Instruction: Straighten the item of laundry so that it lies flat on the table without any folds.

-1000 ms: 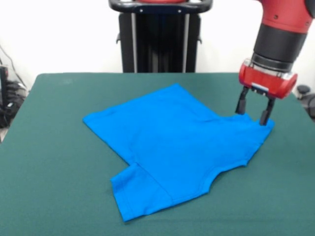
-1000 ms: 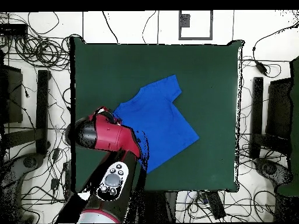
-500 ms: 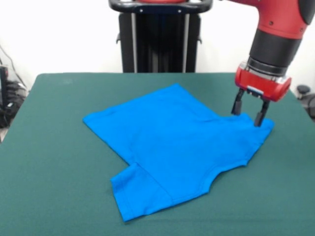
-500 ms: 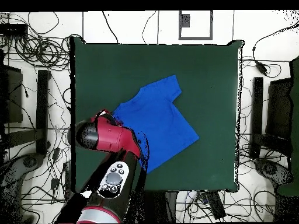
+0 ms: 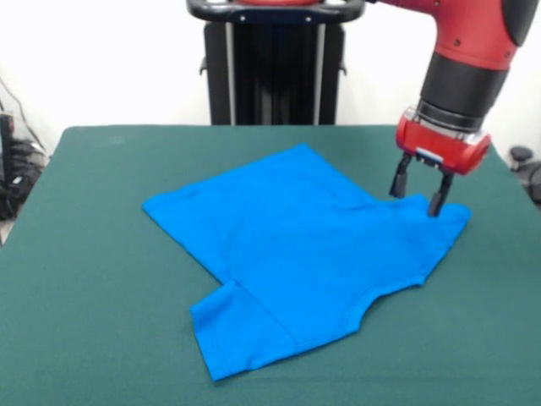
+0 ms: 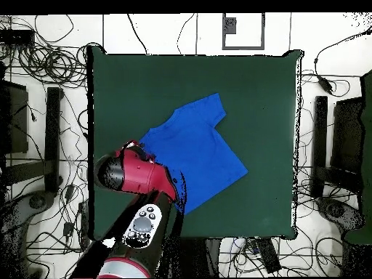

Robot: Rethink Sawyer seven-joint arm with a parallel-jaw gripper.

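A bright blue T-shirt, the item of laundry (image 5: 304,249) (image 6: 195,152), lies spread on the dark green table (image 5: 93,279) (image 6: 261,94). One sleeve points toward the front edge in the front view, and the other sleeve lies at the right. My gripper (image 5: 415,193) hangs open just above that right sleeve, its two dark fingers apart and holding nothing. In the overhead view the red arm (image 6: 134,174) covers the shirt's left corner and partly hides the gripper.
The black pedestal (image 5: 275,63) stands behind the table's far edge. Cables and stands (image 6: 43,131) surround the table on the floor in the overhead view.
My gripper has lowered a little and shifted left and back from the sleeve's outer tip, staying open. The shirt has not moved.
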